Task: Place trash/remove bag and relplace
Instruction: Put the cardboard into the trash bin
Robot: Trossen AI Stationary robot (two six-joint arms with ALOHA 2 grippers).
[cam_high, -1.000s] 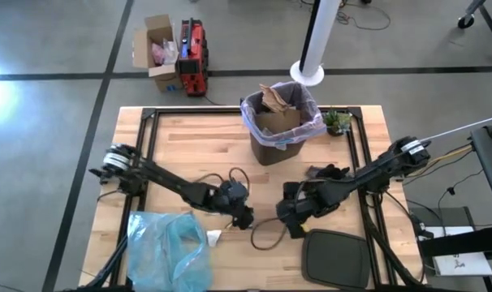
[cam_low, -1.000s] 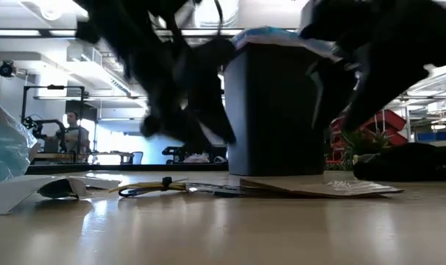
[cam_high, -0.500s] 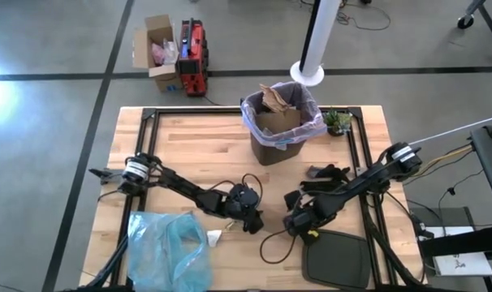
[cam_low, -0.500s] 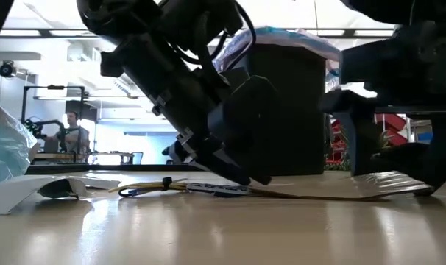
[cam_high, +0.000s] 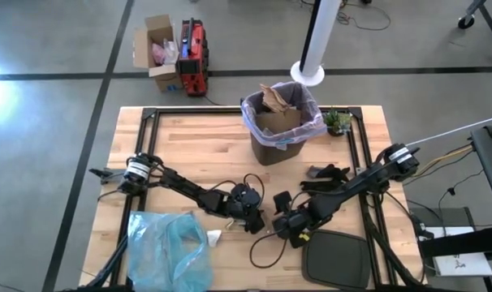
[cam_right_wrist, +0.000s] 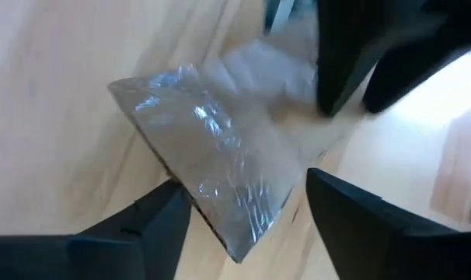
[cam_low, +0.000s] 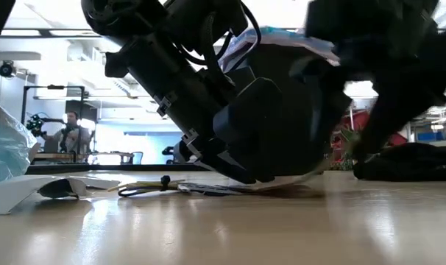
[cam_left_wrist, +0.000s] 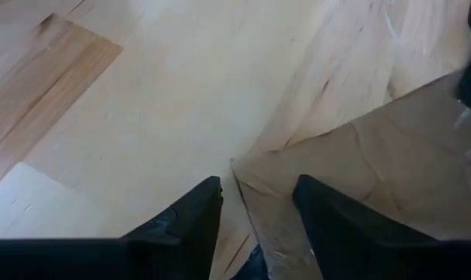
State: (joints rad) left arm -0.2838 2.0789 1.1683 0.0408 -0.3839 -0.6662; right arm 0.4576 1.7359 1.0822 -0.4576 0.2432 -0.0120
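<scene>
I judge trash-loading unfinished: well in front of the lined bin (cam_high: 280,122), both grippers' fingers straddle, apart, one cardboard scrap (cam_right_wrist: 220,187); bag swap remains.

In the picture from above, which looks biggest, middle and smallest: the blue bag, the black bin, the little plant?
1. Blue bag, biggest.
2. Black bin, a bit smaller.
3. Little plant, smallest by far.
</scene>
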